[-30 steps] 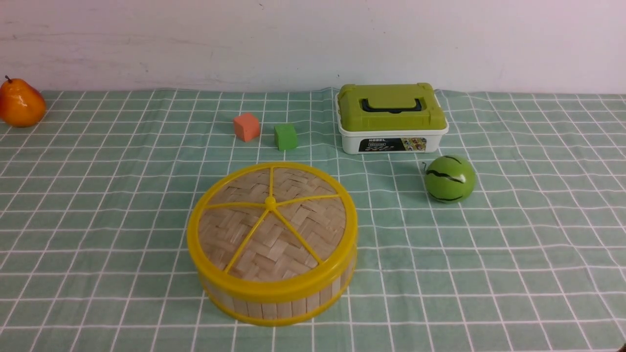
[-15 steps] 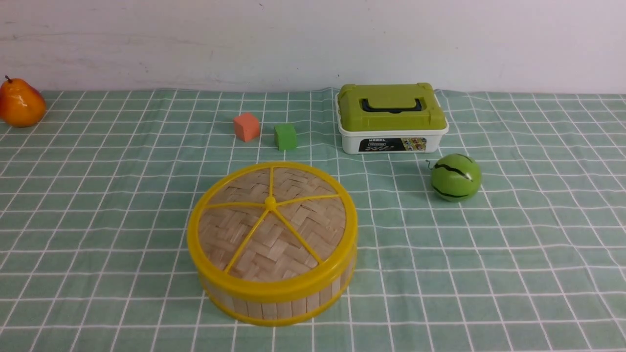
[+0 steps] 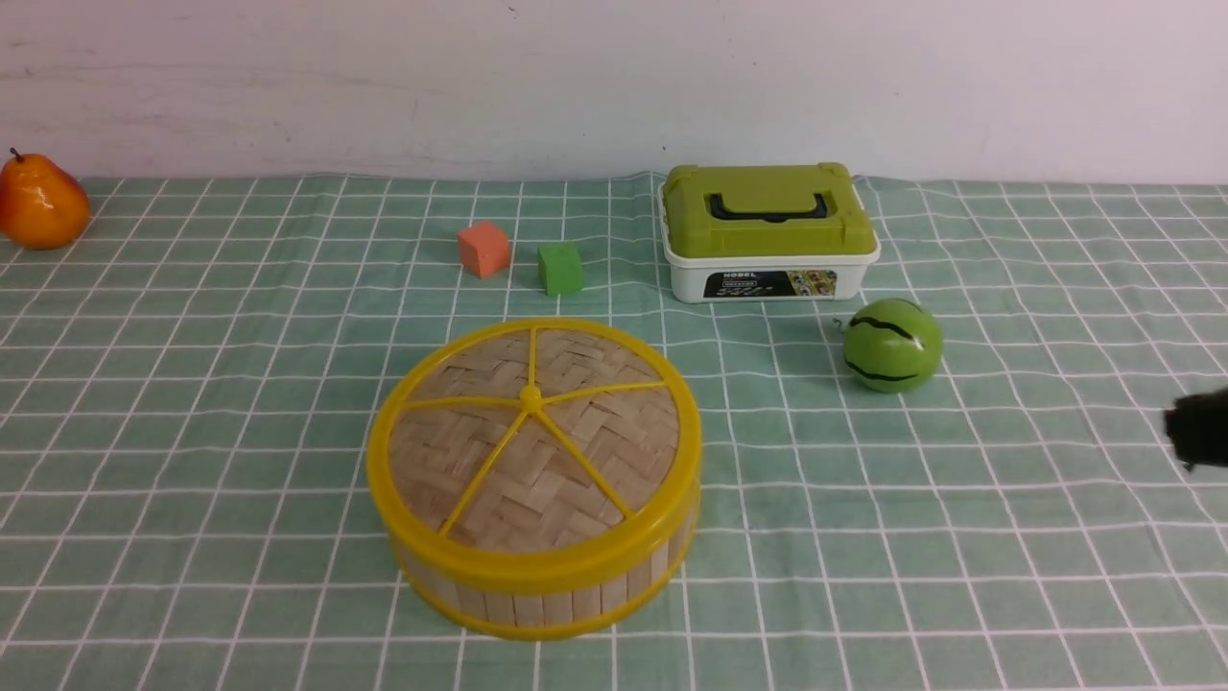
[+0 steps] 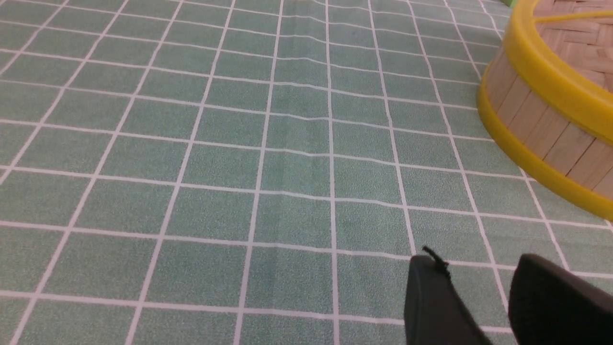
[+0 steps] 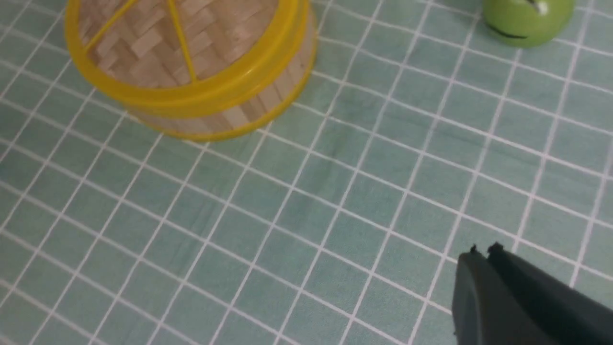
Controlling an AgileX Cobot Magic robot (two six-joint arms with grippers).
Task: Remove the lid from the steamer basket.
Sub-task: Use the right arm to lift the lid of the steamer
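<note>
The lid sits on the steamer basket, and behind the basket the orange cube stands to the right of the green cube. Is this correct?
Not fully. The front view shows the orange cube to the left of the green cube, not the right. The lid does sit on the steamer basket, with both cubes behind it.

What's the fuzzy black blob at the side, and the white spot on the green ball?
Front view: the blob is the right gripper, blurred at the frame's edge; the white spot on the toy watermelon is glare. Right wrist view: everything looks soft. Left wrist view: tablecloth grid sharp.
</note>
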